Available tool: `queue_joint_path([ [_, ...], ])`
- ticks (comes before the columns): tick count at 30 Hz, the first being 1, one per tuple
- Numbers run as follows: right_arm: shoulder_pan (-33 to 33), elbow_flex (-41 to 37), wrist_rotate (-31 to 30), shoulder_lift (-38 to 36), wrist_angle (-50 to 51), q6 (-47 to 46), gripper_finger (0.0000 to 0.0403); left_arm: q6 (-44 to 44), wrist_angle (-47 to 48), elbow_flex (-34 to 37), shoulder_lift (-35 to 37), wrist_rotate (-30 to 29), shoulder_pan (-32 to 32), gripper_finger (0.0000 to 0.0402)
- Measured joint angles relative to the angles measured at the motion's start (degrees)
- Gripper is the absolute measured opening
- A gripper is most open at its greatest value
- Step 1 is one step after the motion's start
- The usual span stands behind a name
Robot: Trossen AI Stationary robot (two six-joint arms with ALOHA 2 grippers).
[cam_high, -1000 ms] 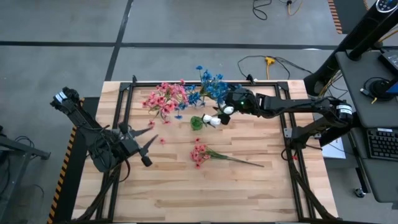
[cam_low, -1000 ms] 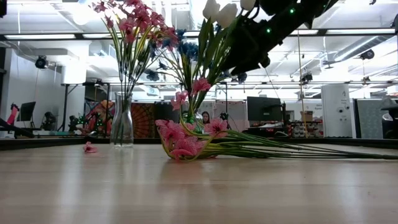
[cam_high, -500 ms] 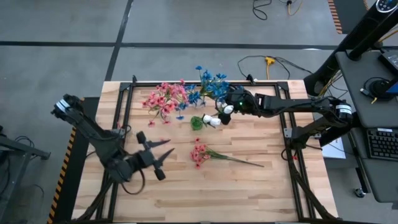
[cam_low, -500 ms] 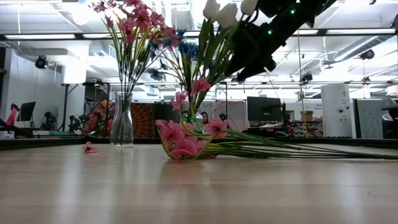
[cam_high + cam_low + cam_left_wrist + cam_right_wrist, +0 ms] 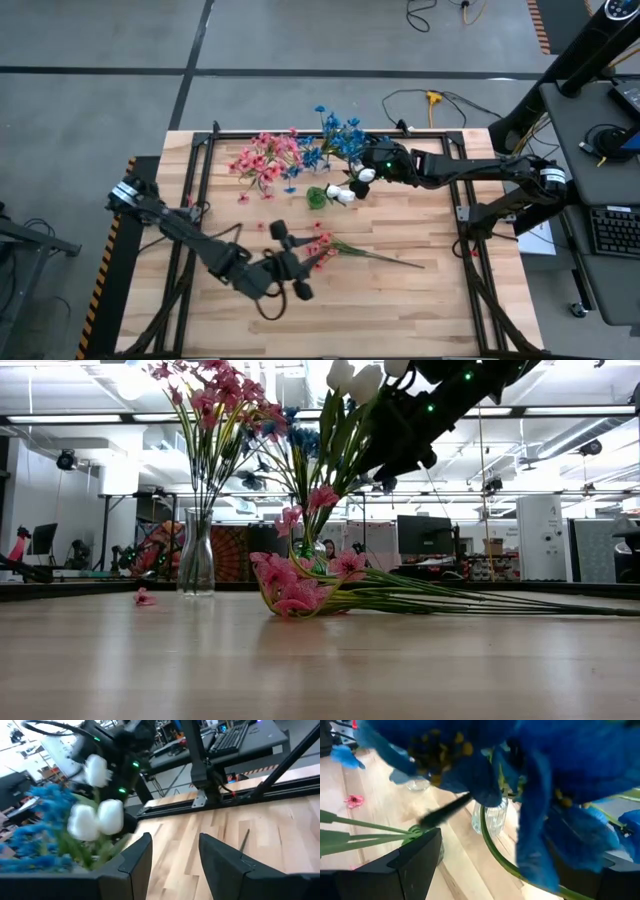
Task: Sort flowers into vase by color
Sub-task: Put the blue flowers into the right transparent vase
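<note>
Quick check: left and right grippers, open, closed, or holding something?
Left gripper: open, empty, beside the pink sprig on the table.
Right gripper: closed on the white-flower sprig.

Two robot arms worked at one wooden table. Three colours of flowers were in sight: one pink bunch standing in a vase, one blue bunch in another, and one white sprig of about three blossoms. One more pink sprig lay flat on the boards, and two loose pink blossoms sat near the vases. I could count two glass vases for certain; a third possible one was hidden behind stems.
</note>
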State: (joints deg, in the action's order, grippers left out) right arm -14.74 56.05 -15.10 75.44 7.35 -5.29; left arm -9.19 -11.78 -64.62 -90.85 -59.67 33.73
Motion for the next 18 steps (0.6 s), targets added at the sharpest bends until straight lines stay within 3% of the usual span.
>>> queue_joint_path([
  [7, 0.0, 0.06, 0.01, 0.0, -0.42, 1.44, 0.0327, 1.44, -5.28, -0.07, -5.97, -0.36, -3.27, 0.019],
  [14, 0.0, 0.75, 0.01, 0.0, -0.47, 1.54, 0.0327, 6.22, -5.3, 1.34, -11.2, -11.05, -7.81, 0.0258],
  [18, 0.0, 0.9, 0.01, 0.0, -0.65, 1.52, 0.0327, 12.15, -5.3, 3.47, -13.13, -16.48, -9.75, 0.0277],
])
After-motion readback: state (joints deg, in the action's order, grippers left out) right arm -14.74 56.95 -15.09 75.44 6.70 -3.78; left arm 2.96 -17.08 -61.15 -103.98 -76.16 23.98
